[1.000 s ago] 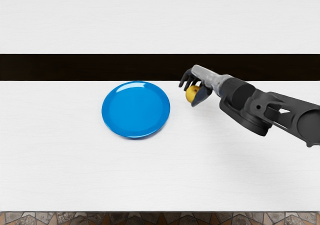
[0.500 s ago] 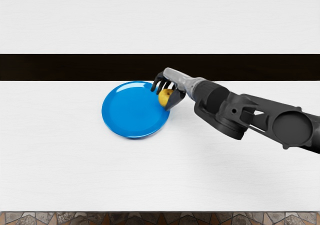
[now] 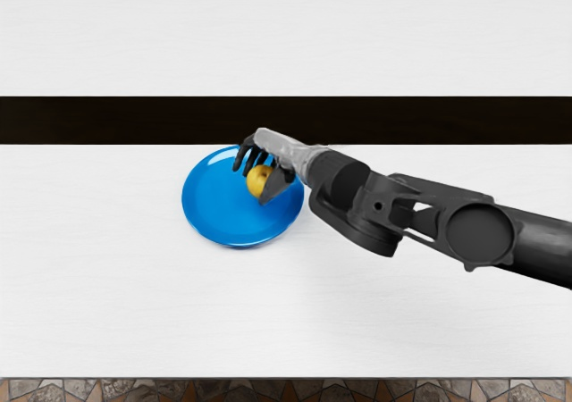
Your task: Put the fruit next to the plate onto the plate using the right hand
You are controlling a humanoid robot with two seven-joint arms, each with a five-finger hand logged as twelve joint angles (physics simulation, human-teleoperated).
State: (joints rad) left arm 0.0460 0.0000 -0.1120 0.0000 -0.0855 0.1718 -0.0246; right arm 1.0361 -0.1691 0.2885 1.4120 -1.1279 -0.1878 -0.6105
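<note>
Fingers of the right hand: curled down and closed around the fruit. Dark digits lie on its far-left side, thumb on the near-right. Nothing is spread.

The fruit is caged in the grip over the right half of the plate. Cannot tell whether its underside touches the plate or hangs just above it.

Fruit: small, round, yellow, smooth-skinned.
- Judged light and firm rather than soft.
- Likely to roll once let go, and smooth skin may slip under a loose pinch.
- Best hold looks like the one shown: digits around the widest part, thumb opposed.
- Kind not determinable, since much of its surface is covered.

Plate: blue, shallow, glossy, low rim. It lies flat on the desk, left of centre. The low rim offers little stop for a rolling fruit. Judged safer to release low, toward the plate's middle.

Right arm: comes in from the right edge, with bulky dark joints above the desk. The wrist crosses the plate's right rim and hides a short stretch of it.

Hidden or unclear:
- The palm, the fingertips behind the fruit and the contact under it.
- The left arm, which is not in view.
- Beyond the desk, a dark band and then another pale surface, nature uncertain.
- A strip of patterned floor shows at the near edge.
</note>
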